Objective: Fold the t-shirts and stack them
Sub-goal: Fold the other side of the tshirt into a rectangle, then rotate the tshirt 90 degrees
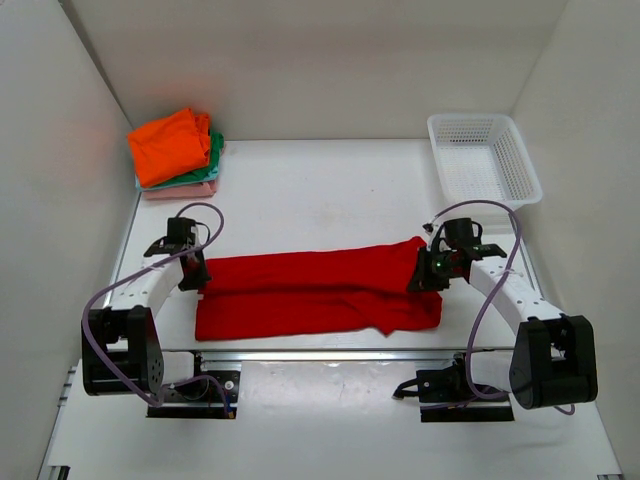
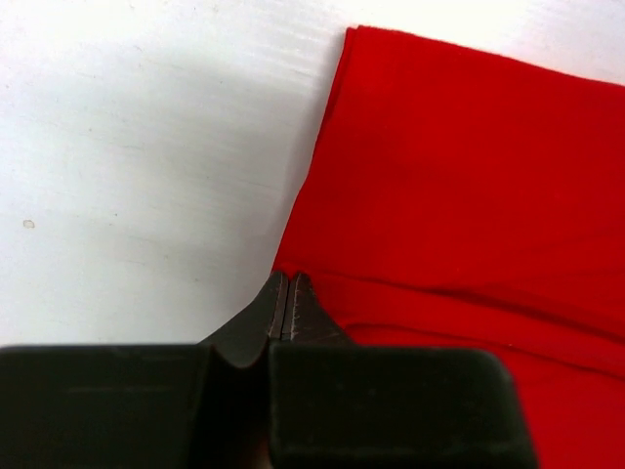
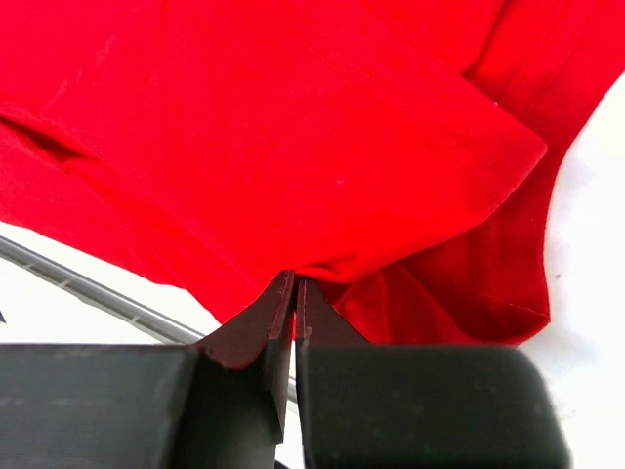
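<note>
The red t-shirt (image 1: 315,292) lies stretched left to right across the near part of the table, partly folded lengthwise. My left gripper (image 1: 198,276) is shut on its left edge; in the left wrist view the closed tips (image 2: 290,278) pinch the cloth (image 2: 459,176) at a crease. My right gripper (image 1: 426,272) is shut on the shirt's right end, held slightly lifted; in the right wrist view the tips (image 3: 295,283) grip a fold of the red cloth (image 3: 293,127). A stack of folded t-shirts, orange (image 1: 172,145) over green (image 1: 214,152) over pale pink (image 1: 185,189), sits at the back left.
A white mesh basket (image 1: 484,157) stands at the back right corner. White walls enclose the table on the left, back and right. A metal rail (image 1: 330,353) runs along the near edge just below the shirt.
</note>
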`<state>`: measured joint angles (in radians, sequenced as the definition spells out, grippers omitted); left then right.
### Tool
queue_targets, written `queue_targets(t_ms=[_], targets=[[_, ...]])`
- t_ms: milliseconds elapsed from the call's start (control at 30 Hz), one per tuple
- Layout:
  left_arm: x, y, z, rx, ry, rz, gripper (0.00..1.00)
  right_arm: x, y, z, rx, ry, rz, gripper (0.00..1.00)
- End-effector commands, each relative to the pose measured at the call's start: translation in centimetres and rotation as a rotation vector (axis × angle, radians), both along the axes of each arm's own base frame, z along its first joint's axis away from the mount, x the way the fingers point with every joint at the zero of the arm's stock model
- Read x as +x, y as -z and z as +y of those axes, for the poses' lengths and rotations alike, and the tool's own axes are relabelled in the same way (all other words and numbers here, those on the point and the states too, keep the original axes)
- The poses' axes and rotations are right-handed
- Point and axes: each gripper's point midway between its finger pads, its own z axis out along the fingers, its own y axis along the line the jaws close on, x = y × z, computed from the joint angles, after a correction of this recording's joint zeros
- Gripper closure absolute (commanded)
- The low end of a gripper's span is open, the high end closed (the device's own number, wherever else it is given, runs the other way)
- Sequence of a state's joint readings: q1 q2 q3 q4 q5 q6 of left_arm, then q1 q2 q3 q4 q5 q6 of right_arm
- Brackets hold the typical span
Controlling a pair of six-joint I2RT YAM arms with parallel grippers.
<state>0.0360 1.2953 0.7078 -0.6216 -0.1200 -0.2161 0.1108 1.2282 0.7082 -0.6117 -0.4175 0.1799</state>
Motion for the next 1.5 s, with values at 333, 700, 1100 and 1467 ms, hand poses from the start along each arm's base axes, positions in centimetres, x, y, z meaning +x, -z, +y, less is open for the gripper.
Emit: queue_targets(t_ms=[333, 700, 1100, 1467], targets=[[1.9, -3.3, 1.9, 0.036, -0.154, -0.094, 0.52, -0.9, 1.1, -0.5, -0.022, -0.004, 0.004, 1.00], [8.8, -7.2, -6.4, -0.184, 0.172, -0.196, 0.75, 0.8, -1.4, -2.3, -0.175, 0.145, -0.006, 0.51], [2.2, 2.0, -14.2, -0.301, 0.240, 0.079, 0.83, 0.8, 2.6, 1.9, -0.202, 0.203, 0.188, 1.00], [-5.1, 6.4, -17.2, -0.291, 0.300, 0.394, 0.83, 20.3, 5.0, 9.0, -0.179, 0.041, 0.096, 0.96]])
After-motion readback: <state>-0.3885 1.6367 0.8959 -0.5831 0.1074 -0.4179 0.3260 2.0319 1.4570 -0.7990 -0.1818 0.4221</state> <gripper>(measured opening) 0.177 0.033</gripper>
